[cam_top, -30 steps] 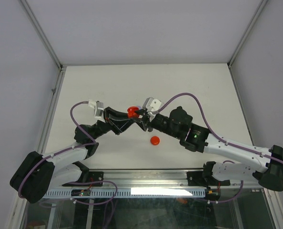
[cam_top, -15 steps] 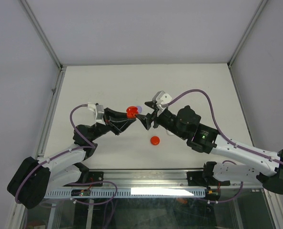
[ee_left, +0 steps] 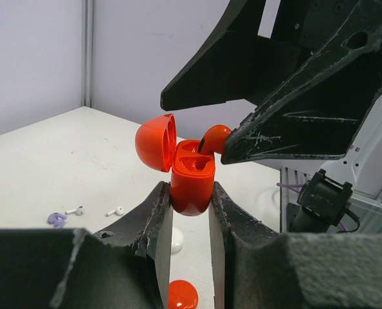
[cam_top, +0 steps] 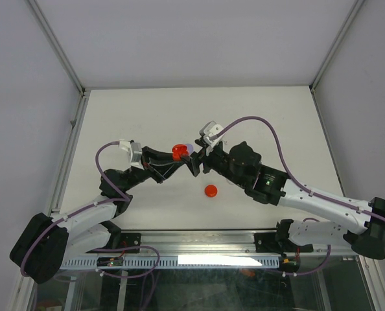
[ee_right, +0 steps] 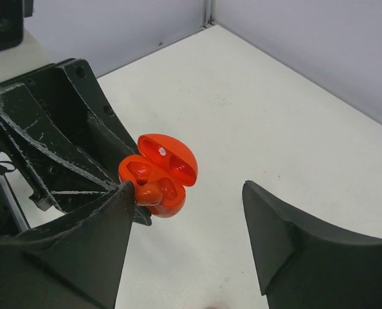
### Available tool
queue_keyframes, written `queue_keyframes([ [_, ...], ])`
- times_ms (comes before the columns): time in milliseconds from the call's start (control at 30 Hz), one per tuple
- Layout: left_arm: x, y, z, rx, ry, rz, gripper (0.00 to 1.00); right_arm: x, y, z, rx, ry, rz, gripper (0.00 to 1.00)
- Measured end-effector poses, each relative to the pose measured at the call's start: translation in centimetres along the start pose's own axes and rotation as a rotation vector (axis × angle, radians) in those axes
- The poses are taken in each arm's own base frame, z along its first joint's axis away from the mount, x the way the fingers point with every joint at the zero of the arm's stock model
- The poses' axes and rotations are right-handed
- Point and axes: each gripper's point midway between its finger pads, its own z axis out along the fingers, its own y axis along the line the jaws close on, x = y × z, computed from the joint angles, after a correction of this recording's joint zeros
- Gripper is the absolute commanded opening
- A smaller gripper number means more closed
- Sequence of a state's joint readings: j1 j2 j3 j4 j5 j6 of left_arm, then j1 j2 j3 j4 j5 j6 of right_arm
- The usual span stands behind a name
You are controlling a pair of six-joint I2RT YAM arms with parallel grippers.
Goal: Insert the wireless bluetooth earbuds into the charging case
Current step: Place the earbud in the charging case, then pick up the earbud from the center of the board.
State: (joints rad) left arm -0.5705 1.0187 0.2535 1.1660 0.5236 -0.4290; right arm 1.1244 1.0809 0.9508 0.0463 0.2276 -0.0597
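**A:** Where was the charging case [ee_left: 192, 183]?

**B:** Up off the desk [cam_top: 147, 110], about midway between the two arms. The left jaws were closed narrow on the lower part of its body and held it upright. The lid [ee_left: 155, 141] was swung open to one side, with both wells showing.

**A:** And the right jaws?

**B:** They stood wide apart and held nothing. From the right wrist camera the case sat by one of the two fingers [ee_left: 255, 141], with a broad gap across to the other.

**A:** Was there an earbud near it?

**B:** Yes, a red earbud [ee_left: 215, 136] was at the top of the case, at the rim over one well. It lay against the tip of that right finger. I couldn't tell whether it was fully seated.

**A:** What about the other well?

**B:** It looked empty.

**A:** Was anything lying loose?

**B:** The left wrist camera showed a lilac earbud [ee_left: 56, 219] and two white earbuds [ee_left: 75, 210] on the desk beyond the case, well apart from it. A red disc [cam_top: 210, 190] lay flat on the desk, nearer the arm bases than the case and just beside the right arm.
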Motion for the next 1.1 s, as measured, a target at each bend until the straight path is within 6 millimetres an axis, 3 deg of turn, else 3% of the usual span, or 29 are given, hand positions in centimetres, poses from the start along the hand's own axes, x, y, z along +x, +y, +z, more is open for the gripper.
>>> queue_keyframes([
  [767, -0.4, -0.5, -0.2, 0.017, -0.011, 0.011, 0.00, -0.8, -2.3, -1.9, 0.094, -0.006, -0.059, 0.76],
  [900, -0.3, -0.4, -0.5, 0.003, -0.010, 0.014, 0.00, 0.6, -3.8, -2.0, 0.168, 0.049, -0.046, 0.79],
  [1100, 0.2, -0.1, -1.8, -0.053, -0.002, 0.017, 0.00, 5.5, -8.3, -2.6, 0.363, 0.249, 0.042, 0.80],
])
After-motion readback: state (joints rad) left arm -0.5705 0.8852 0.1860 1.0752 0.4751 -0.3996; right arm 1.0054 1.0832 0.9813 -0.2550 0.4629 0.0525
